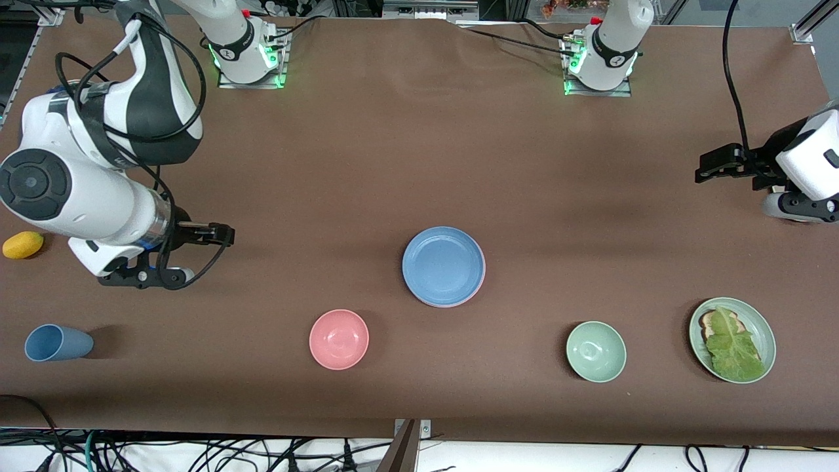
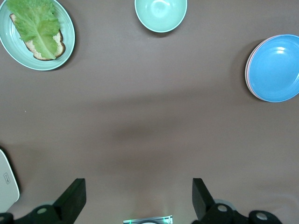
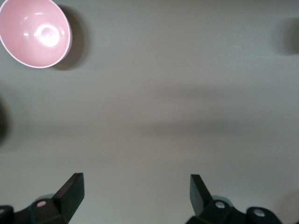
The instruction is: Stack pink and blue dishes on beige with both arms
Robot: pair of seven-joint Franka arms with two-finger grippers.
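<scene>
Blue plate [image 1: 443, 265] tops stack mid-desk, pink rim [image 2: 248, 70] showing beneath. My left hand [image 2: 138, 198] and right hand [image 3: 136, 196] both apart, empty, over bare desk [image 1: 393, 144] ends. Stack looks complete; keep clear, avoid nudging.

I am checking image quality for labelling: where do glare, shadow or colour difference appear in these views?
Right wrist view: white glare inside the pink bowl, table looks grey. Left wrist view: soft shadow band on the table, blue plate brighter. Front view: blue cup casts a shadow.

No legible txt, labels, nos. or signs on anything.
</scene>
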